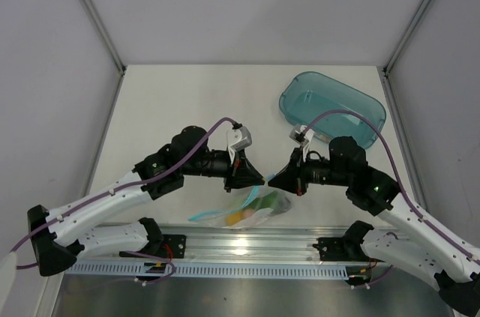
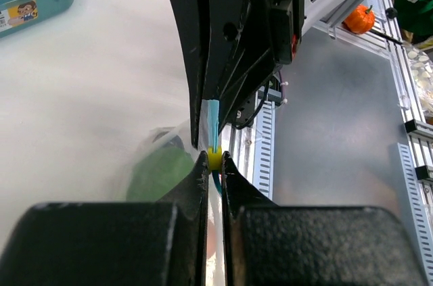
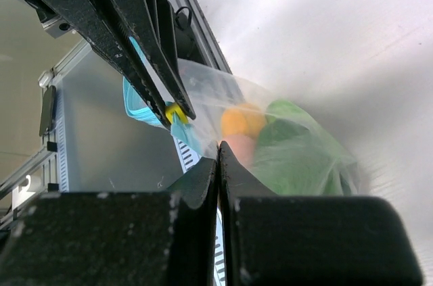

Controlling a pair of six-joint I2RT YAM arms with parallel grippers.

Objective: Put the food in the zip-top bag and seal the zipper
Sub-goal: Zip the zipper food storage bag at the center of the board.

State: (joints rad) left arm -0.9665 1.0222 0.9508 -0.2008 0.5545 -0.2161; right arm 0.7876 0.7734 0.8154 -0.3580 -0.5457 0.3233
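Observation:
The zip-top bag (image 1: 247, 210) is held up near the table's front edge, with the food inside. In the right wrist view the yellow-orange fruit (image 3: 240, 122), the pink piece (image 3: 238, 149) and green pieces (image 3: 298, 154) show through the plastic. My left gripper (image 1: 260, 180) is shut on the small yellow slider (image 2: 214, 158) of the light-blue zipper (image 2: 214, 120). My right gripper (image 1: 272, 180) faces it, tip to tip, and is shut on the bag's edge (image 3: 203, 138) just beside the slider (image 3: 174, 111). The eggplant shows dimly through the plastic.
The teal tub (image 1: 332, 103) stands at the back right, empty. A metal rail (image 1: 247, 246) runs along the near edge under the bag. A small orange pumpkin toy (image 2: 358, 19) lies beyond the rail, off the table.

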